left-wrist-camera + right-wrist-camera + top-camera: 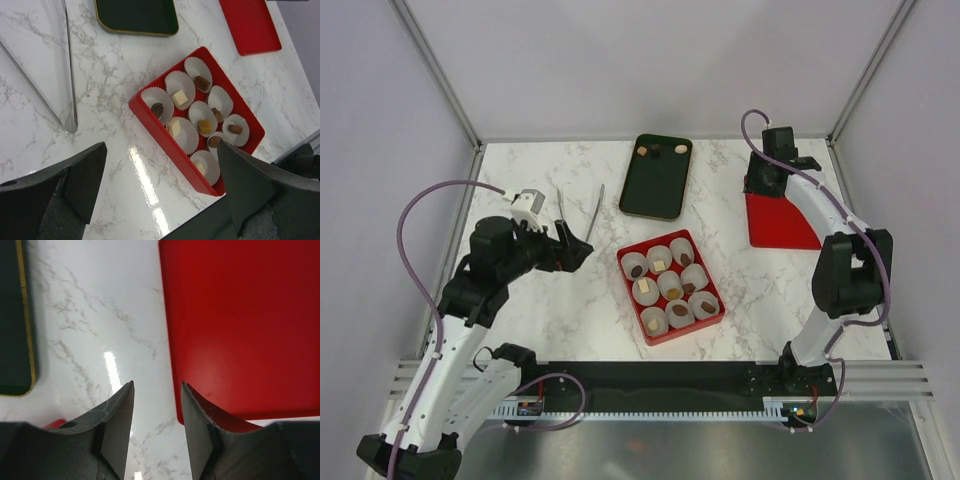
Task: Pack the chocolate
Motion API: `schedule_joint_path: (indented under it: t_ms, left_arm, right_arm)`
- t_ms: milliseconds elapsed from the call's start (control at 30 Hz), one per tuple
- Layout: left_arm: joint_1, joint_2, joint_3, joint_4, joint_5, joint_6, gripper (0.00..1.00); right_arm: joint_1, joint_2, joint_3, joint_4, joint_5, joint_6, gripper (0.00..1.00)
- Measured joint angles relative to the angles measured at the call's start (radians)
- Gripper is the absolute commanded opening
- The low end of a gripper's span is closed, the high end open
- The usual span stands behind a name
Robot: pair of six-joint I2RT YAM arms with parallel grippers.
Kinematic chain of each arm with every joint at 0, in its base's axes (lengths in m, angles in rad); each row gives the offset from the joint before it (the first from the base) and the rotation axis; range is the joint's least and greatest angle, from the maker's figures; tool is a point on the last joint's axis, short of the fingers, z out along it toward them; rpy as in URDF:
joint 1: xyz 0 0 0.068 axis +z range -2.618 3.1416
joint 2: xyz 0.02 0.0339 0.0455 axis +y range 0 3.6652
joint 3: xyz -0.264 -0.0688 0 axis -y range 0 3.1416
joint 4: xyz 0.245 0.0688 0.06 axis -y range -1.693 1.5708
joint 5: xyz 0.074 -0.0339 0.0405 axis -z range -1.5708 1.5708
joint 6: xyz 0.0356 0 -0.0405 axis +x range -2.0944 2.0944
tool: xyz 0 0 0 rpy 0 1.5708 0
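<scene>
A red box [690,331] on the marble table holds several white paper cups, and the cups I can see into each hold one chocolate, such as a cream cube [180,97], a tan piece [205,125] and a brown one [235,129]. Three more chocolates [657,151] lie at the far end of a dark green tray [656,185]. My left gripper [572,250] is open and empty, left of the box; in its wrist view [161,147] the box shows beyond the jaws, far below them. My right gripper [761,182] [157,385] is open and empty over the left edge of a flat red lid [240,325].
Metal tongs [578,215] lie on the table just beyond my left gripper and also show in the left wrist view [71,100]. The red lid [782,222] lies at the right. The dark tray's edge [12,315] shows in the right wrist view. White walls enclose the table.
</scene>
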Motion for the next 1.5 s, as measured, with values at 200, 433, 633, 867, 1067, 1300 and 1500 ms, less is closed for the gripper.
schedule_joint_path:
  t_ms: [200,433,633,867,1067,1300,1500]
  left_arm:
    - [0.000,0.026,-0.082,-0.005,0.047,0.001,1.00]
    - [0.000,-0.056,-0.129,0.000,0.063,0.001,1.00]
    - [0.000,-0.088,-0.131,0.004,0.081,0.002,0.99]
    - [0.000,-0.093,-0.138,0.006,0.093,0.002,0.96]
    - [0.000,-0.064,-0.138,0.006,0.114,0.002,0.94]
    - [0.000,-0.043,-0.142,0.020,0.142,0.001,0.91]
    - [0.000,0.046,-0.122,0.092,0.253,-0.046,0.88]
  right_arm:
    - [-0.053,0.143,0.003,0.002,0.034,-0.036,0.48]
    - [-0.050,0.258,0.016,0.037,0.000,-0.050,0.45]
    - [-0.048,0.320,0.017,0.063,-0.011,-0.054,0.38]
    - [-0.040,0.321,0.006,0.098,-0.024,-0.058,0.04]
    - [-0.029,0.293,-0.010,0.094,-0.029,-0.056,0.00]
    - [-0.005,0.077,-0.026,0.039,-0.070,-0.026,0.00]
    - [0.020,-0.132,-0.024,0.032,-0.192,0.018,0.00]
